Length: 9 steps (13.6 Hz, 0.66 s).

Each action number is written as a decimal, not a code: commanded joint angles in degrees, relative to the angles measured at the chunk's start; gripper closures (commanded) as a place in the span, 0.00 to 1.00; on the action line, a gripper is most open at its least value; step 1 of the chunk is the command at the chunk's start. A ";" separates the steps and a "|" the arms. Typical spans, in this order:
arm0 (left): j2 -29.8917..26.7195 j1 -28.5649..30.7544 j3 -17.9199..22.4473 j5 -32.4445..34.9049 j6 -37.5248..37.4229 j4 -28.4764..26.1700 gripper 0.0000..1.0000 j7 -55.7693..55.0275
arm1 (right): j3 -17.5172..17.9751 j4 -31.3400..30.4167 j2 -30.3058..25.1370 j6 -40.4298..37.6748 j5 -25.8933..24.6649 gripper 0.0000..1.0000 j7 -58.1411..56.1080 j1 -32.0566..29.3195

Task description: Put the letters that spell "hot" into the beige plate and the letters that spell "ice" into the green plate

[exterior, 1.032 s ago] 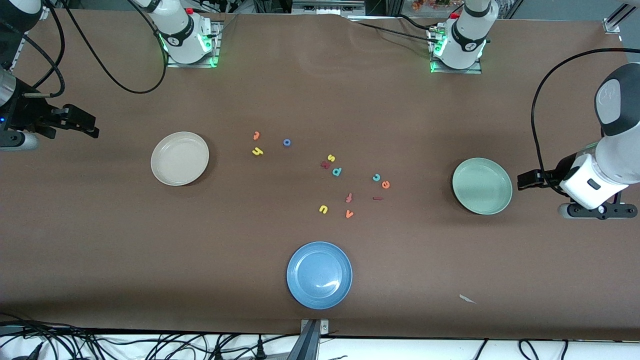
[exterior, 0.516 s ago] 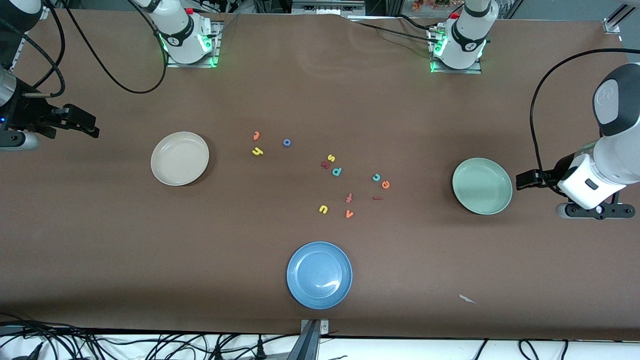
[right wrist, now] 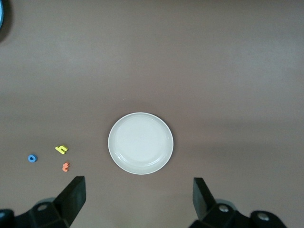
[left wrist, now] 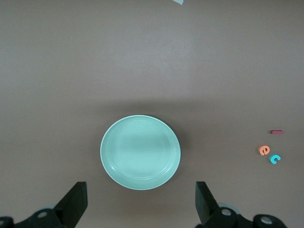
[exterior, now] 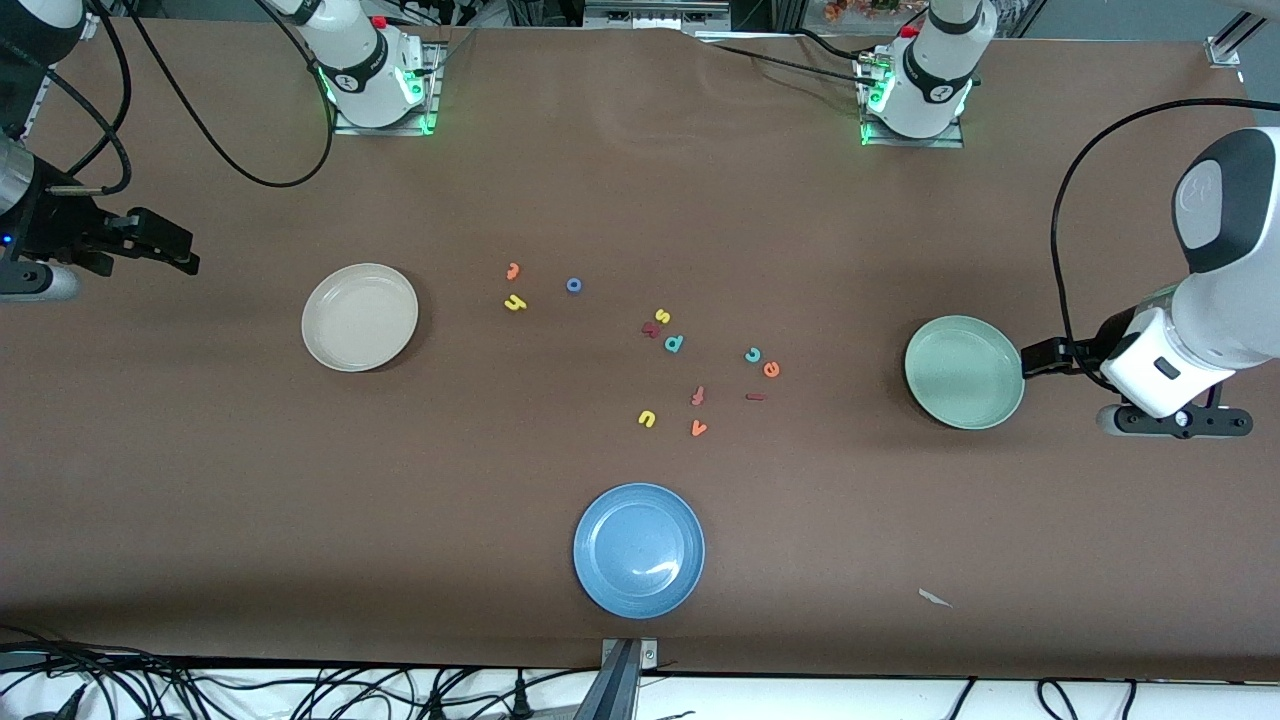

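Both grippers, left gripper (exterior: 1030, 358) by the green plate (exterior: 964, 372) and right gripper (exterior: 185, 255) near the beige plate (exterior: 359, 316), hang wide open and empty; letters sit unsorted mid-tabletop.

Blue plate (right wrist: 1, 14) fully in view.

setting: robotics lab. evidence: two arm bases (exterior: 375, 75) bolted to a table (exterior: 200, 480) under brown covering, green status lights at each base, loose black cables (exterior: 200, 140) across the surface, more cabling bundled along the table edge nearest the front camera.
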 commanded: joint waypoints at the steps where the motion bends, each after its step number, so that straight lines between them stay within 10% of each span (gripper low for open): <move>1: -0.58 0.07 0.15 -1.71 -0.25 -0.44 0.00 1.36 | 0.14 0.57 0.01 -1.09 0.50 0.00 0.40 -0.03; 9: -0.41 0.15 0.15 -1.71 -0.07 -0.45 0.00 1.45 | 0.14 0.30 0.09 -1.44 0.50 0.00 0.40 -0.03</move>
